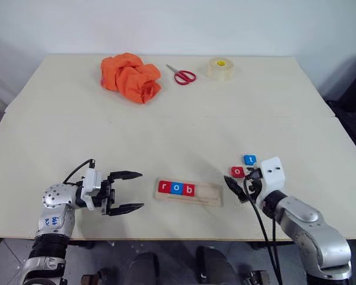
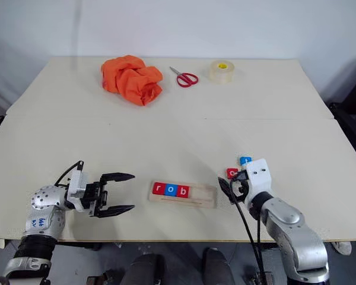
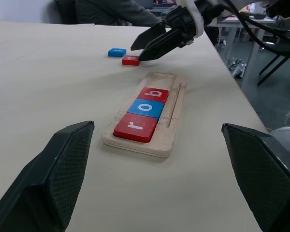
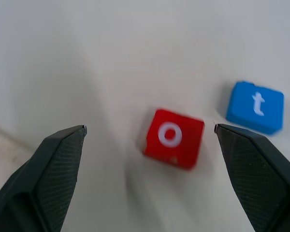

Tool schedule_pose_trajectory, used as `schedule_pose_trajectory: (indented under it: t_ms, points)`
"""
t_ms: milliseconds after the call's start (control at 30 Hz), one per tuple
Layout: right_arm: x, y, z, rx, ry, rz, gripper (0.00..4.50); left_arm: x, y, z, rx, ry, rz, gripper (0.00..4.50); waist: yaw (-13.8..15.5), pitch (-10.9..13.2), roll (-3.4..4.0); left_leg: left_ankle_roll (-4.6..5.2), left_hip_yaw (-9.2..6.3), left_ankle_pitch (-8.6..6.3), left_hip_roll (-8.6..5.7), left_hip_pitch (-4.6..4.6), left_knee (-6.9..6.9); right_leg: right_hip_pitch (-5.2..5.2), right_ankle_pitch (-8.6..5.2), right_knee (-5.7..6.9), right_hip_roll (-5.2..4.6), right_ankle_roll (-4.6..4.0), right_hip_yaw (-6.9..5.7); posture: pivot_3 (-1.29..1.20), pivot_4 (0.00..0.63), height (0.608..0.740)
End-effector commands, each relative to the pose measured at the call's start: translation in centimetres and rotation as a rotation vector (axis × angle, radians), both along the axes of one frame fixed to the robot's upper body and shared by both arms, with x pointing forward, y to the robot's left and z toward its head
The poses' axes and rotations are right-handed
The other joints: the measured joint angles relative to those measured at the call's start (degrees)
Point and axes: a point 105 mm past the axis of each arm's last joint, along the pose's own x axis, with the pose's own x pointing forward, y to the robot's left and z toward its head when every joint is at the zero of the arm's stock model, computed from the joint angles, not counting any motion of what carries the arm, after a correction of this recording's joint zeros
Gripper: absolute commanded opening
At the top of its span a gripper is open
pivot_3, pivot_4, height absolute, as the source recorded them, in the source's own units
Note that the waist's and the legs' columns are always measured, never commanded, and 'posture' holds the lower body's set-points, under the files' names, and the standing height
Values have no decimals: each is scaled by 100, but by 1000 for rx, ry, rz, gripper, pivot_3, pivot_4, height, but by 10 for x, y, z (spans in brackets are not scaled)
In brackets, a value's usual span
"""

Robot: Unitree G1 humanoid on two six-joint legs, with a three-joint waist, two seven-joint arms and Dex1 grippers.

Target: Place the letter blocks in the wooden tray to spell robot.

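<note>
Tray [image 1: 207, 196] holds r, o, b. Red o [image 4: 174, 137] and blue t [image 4: 255, 106] loose beside it. Right gripper [image 4: 150, 140] agape over o; left gripper [image 1: 126, 192] open, idle. Tiles likely light, rigid, thin: pinch opposite edges.

wooden tray [image 1: 188, 193]: far end slots bare past r, o, b. red o block [image 1: 238, 171] and blue t block [image 1: 250, 159]: apart, seemingly a narrow gap. right gripper [image 1: 237, 188]: stands between tray and blocks. tabletop [image 1: 166, 136] around: bare.

Pale table [image 1: 178, 127], plain white wall [image 1: 178, 27] behind.
</note>
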Motion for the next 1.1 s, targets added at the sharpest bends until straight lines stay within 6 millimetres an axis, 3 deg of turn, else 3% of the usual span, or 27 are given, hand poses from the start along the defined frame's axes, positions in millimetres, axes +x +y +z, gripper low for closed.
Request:
schedule_pose_trajectory:
  t_ms: [33,400,500,733,900,1100]
  points:
    - [8,-5,0,-11,-3,-58,4444,-3,4,10,-7,-32,10,4500,-7,0,0,0,0,0,0,-1,0,0,0,0,0,0,0,0,150,740]
    - [7,-7,-14,4,51,-177,4444,-8,7,11,4,-27,25,4500,-18,-2,-3,0,0,0,2,0,-2,-2,0,1,2,0,0,0,150,740]
    - [6,-7,-16,22,60,-208,3846,-8,5,11,1,-29,20,4500,-19,-4,-6,0,0,0,2,0,-2,-1,0,1,2,0,0,0,150,740]
    - [3,-13,-4,22,-4,-248,1464,-7,3,10,2,-20,-3,4500,-15,-5,-7,0,0,0,2,0,-2,0,0,1,2,0,0,0,150,740]
    - [-9,-18,14,48,-50,-287,1456,-5,2,9,2,-16,-16,4500,-14,-4,-7,0,0,0,2,-3,-2,-2,0,-1,2,0,0,0,150,740]
    - [-41,-15,13,31,-1,-301,1456,-1,-3,8,-4,-11,-40,4500,-18,-5,-7,0,-3,0,3,-2,-10,-4,-5,-1,5,-7,-2,0,150,740]
